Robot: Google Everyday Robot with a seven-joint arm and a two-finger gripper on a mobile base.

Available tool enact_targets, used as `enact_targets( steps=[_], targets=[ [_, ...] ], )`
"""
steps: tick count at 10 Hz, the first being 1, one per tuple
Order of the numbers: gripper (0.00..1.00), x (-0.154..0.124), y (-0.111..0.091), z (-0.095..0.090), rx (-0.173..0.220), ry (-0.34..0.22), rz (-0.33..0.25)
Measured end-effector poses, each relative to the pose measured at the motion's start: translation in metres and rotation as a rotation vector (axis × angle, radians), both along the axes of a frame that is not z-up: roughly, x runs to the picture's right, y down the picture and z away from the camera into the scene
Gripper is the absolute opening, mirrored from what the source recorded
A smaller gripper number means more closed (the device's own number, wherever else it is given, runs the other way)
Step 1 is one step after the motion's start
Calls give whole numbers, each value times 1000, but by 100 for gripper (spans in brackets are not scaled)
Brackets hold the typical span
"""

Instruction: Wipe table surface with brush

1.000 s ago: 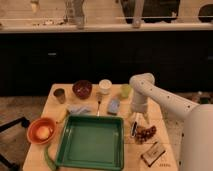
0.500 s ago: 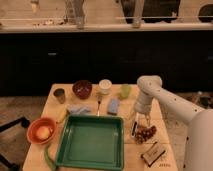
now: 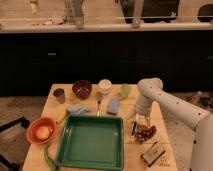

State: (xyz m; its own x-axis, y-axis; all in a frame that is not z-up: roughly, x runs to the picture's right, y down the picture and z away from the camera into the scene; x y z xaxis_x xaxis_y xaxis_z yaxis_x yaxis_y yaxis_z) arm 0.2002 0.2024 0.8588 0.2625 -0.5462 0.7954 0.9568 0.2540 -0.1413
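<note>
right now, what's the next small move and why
Probably lower the hand onto the brush and close. It hangs open just above the brush, which lies on the table beside the tray, not yet gripped.

**One raised camera, looking forward and down over the table**

The only view sits high above the 6 o'clock side of the light tan wooden plank table surface (image 3: 131, 152) and faces 12 o'clock, tilted downward. It is near enough that the bottom of the frame cuts off the tabletop's near edge. It is far enough to take in the dark cabinet front (image 3: 100, 55) and the pale countertop ledge (image 3: 100, 26) beyond. The green rectangular plastic tray (image 3: 90, 142) lies just below centre. The robot's white arm (image 3: 167, 104) enters from 4 o'clock, and its two-finger gripper (image 3: 142, 120) hangs over the table at 2 o'clock of the tray.
</note>
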Motion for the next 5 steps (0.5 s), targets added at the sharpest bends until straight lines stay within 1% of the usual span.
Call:
enact_targets(
  steps=[1, 2, 3, 5],
  targets=[
    [80, -5, 0, 3, 21, 25, -17],
    [80, -8, 2, 6, 30, 41, -29],
    [80, -9, 3, 8, 31, 51, -39],
    [80, -15, 5, 13, 21, 52, -60]
  ],
)
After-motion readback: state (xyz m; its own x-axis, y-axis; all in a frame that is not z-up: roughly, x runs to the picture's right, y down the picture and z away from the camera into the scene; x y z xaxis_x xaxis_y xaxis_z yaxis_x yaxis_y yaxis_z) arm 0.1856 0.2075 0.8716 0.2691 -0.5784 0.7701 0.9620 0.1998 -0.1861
